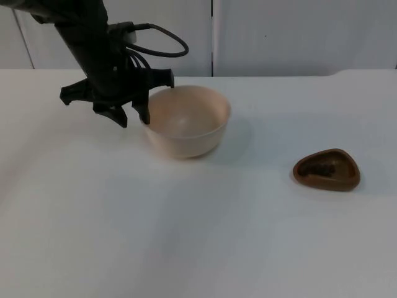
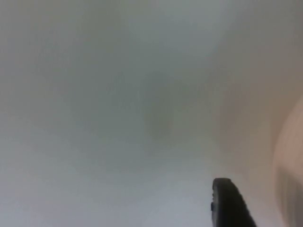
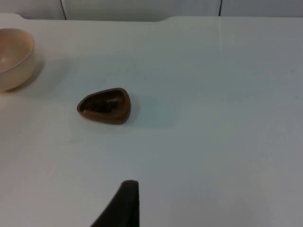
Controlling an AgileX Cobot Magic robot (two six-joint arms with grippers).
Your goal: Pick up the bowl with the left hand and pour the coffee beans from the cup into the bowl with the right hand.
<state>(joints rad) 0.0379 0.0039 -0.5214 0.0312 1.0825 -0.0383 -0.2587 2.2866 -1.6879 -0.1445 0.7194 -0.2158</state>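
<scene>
My left gripper (image 1: pixel 135 115) is closing at the cream bowl's (image 1: pixel 189 121) rim; the brown cup (image 1: pixel 327 169) of coffee beans (image 1: pixel 320 168) sits apart.

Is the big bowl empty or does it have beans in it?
Empty. The bowl shows only its bare pale inside; the dark beans sit in the brown cup.

The left arm (image 1: pixel 87 37) is matte black and thick, ending in a black two-fingered left pincer (image 1: pixel 132 116) with splayed brackets.
</scene>
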